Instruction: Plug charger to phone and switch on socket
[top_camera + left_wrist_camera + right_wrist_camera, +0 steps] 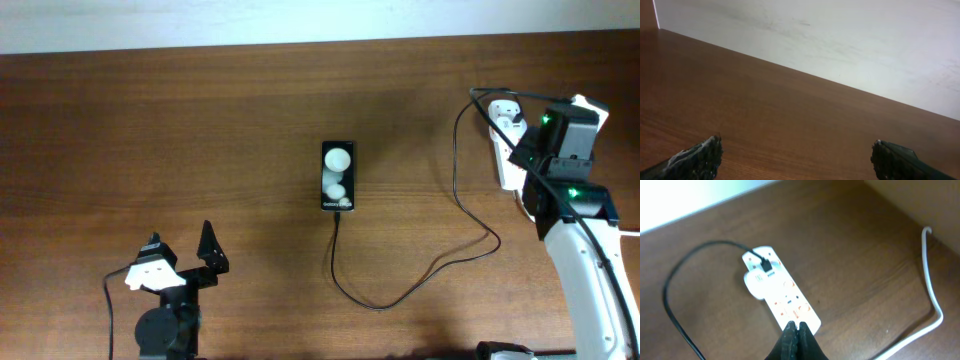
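1. We see the left gripper [182,254] at the near-left of the bench [120,130], well apart from everything. Its fingers [697,159] are spread wide and hold nothing. It looks parked out of the way, since nothing on that side needs it.
2. The phone [338,176] lies flat mid-bench, screen up, lettering end nearest the robot. The charger [455,255] meets that end. It looks plugged in, but the seating is too small for us to confirm.
3. The cable runs in a slack loop, then right and away to its white plug [757,279], which sits in the far end of the socket [785,297]. With that slack, pressing on the strip shouldn't tug the phone.
4. The socket lies by the bench's right edge, with its thick white cord [935,305] trailing off right.
5. The right gripper [797,328] hangs at the strip's near end by the red switch marks. Its fingers are pinched together on nothing, which makes a blunt poker for a rocker. It's not touching. We judge switch-on to be the step in hand.
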